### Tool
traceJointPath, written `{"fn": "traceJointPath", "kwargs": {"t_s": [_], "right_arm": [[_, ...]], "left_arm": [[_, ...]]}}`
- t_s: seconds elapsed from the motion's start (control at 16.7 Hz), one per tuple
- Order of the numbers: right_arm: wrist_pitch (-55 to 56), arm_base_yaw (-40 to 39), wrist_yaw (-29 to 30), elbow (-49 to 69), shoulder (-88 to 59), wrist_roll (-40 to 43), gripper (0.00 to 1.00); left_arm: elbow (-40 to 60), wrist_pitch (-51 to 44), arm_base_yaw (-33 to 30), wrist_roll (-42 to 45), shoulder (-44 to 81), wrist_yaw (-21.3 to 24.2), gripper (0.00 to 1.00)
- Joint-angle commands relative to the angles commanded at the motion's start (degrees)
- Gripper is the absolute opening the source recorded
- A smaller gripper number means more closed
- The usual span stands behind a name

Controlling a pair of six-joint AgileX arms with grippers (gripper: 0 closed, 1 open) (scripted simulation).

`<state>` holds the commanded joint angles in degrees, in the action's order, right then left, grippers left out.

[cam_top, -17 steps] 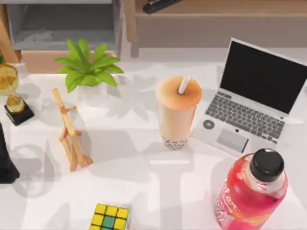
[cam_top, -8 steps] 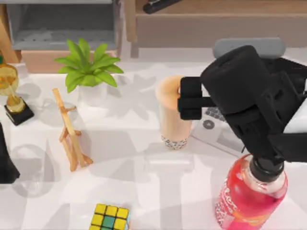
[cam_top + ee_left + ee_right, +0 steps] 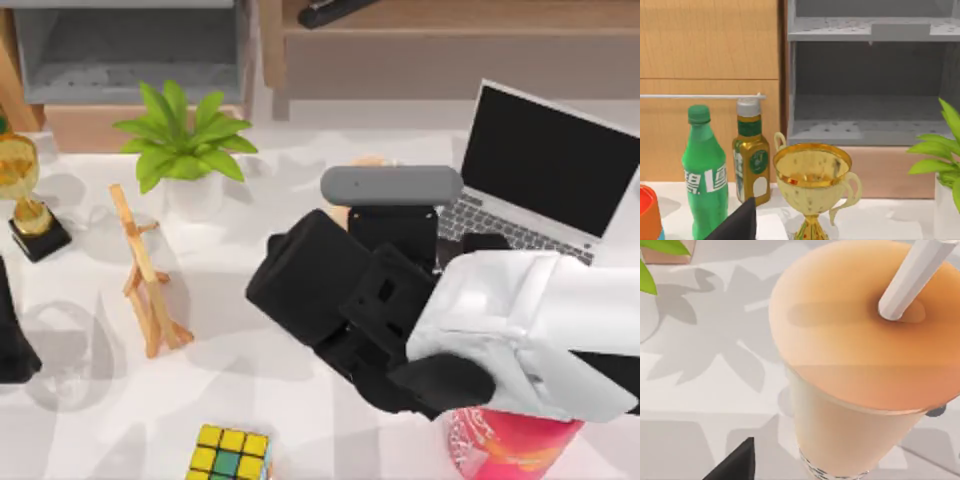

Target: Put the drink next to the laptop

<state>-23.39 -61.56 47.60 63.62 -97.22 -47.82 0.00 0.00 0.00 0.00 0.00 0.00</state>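
The drink (image 3: pixel 855 340) is a clear cup of pale orange tea with a sealed orange top and a white straw (image 3: pixel 912 277). It stands just left of the laptop (image 3: pixel 550 160), which has a black screen and is open at the table's back right. In the top view my right arm covers the drink except a sliver of its top (image 3: pixel 365 160). My right gripper (image 3: pixel 392 215) hovers open over the cup, holding nothing; one dark fingertip (image 3: pixel 735 462) shows beside it. My left gripper (image 3: pixel 12 335) is parked open at the table's left edge.
A pink-red bottle (image 3: pixel 510 445) stands at the front right under my right arm. A colour cube (image 3: pixel 232 455), a wooden stand (image 3: pixel 148 275), a potted plant (image 3: pixel 185 135) and a gold trophy (image 3: pixel 25 190) fill the left half. Two bottles (image 3: pixel 702 170) stand by the trophy.
My right arm has come in from the right and swung left and forward over the drink, now hiding it and the pink bottle's cap. The drink and laptop have not moved.
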Motion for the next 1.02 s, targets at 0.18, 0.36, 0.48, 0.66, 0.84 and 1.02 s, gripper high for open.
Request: {"fn": "traceJointPath", "kwargs": {"t_s": [0.18, 0.36, 0.48, 0.66, 0.84, 1.02], "right_arm": [[0.01, -0.28, 0.16, 0.11, -0.31, -0.38, 1.00], [0.21, 0.10, -0.05, -0.06, -0.28, -0.14, 1.00], [2.35, 1.41, -0.81, 0.21, -1.98, 1.46, 1.00], [7.83, 3.92, -2.25, 0.29, -5.00, 4.38, 1.00], [14.15, 6.56, -3.68, 0.36, -8.16, 7.36, 1.00], [17.26, 8.97, -5.23, 0.36, -10.53, 9.84, 1.00]], "left_arm": [[0.00, 0.00, 0.00, 0.00, 0.00, 0.00, 1.00], [0.00, 0.00, 0.00, 0.00, 0.00, 0.00, 1.00], [0.00, 0.00, 0.00, 0.00, 0.00, 0.00, 1.00], [0.00, 0.00, 0.00, 0.00, 0.00, 0.00, 1.00], [0.00, 0.00, 0.00, 0.00, 0.00, 0.00, 1.00], [0.00, 0.00, 0.00, 0.00, 0.00, 0.00, 1.00]]}}
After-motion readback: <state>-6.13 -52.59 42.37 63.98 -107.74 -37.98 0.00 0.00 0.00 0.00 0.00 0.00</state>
